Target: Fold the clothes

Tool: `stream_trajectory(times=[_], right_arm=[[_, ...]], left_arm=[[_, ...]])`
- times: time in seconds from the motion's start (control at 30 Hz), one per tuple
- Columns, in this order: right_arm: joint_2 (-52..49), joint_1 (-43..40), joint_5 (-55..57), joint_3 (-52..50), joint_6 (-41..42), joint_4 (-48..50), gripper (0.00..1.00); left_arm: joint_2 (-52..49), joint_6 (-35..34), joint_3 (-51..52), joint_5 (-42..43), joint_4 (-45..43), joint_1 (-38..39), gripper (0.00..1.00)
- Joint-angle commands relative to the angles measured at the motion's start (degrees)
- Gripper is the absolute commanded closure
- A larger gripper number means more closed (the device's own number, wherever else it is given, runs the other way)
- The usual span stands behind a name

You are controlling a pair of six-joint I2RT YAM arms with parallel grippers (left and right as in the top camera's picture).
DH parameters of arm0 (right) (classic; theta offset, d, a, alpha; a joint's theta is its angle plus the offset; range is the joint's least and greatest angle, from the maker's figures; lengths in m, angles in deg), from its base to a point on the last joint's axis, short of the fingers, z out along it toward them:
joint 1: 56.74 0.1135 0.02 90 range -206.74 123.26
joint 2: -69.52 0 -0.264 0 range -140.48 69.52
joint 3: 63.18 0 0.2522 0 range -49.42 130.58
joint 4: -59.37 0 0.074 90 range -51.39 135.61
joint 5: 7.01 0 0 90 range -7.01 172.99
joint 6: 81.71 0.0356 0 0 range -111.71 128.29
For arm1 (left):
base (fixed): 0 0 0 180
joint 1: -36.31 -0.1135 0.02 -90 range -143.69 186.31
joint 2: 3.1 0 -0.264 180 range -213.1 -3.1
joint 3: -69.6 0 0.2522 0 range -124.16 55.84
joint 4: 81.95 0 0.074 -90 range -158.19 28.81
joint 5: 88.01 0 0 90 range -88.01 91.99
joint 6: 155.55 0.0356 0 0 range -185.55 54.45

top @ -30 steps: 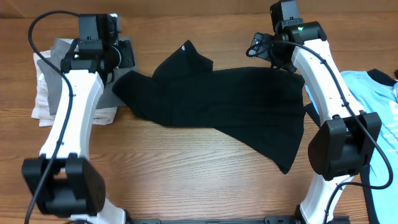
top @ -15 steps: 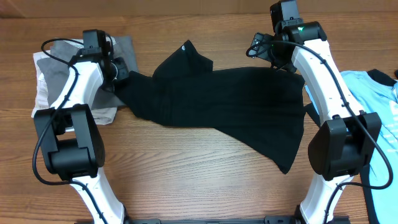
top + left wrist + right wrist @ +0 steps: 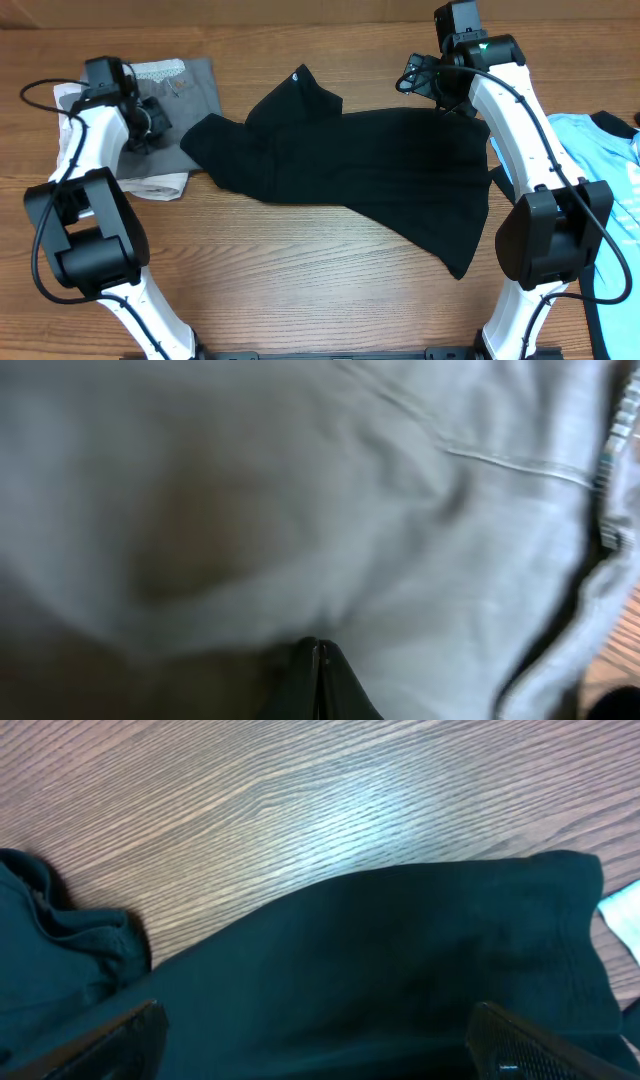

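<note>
Swinging my left arm [image 3: 92, 150] off the black shirt [image 3: 350, 165] over the grey pile [image 3: 190, 80].
Left jaws pressed together, empty; right jaws spread; shirt lies unfolded.

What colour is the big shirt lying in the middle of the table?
The shirt is plain black, clearest in the overhead view.

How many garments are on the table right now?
4: black shirt centre; light blue shirt right edge; grey garment far left, white one beneath. More may be hidden.
</note>
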Motion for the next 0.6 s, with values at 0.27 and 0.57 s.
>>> stream_trajectory(times=[0.27,0.57], right_arm=[[-0.46,0.04,-0.55,0.46,-0.15,0.07,0.00],[-0.46,0.04,-1.86,0.46,-0.15,0.07,0.00]], left_arm=[[-1.05,1.99,1.70,-8.37,0.74,-2.78,0.96],[-1.05,1.60,4.76,-12.37,-4.44,-5.68,0.96]])
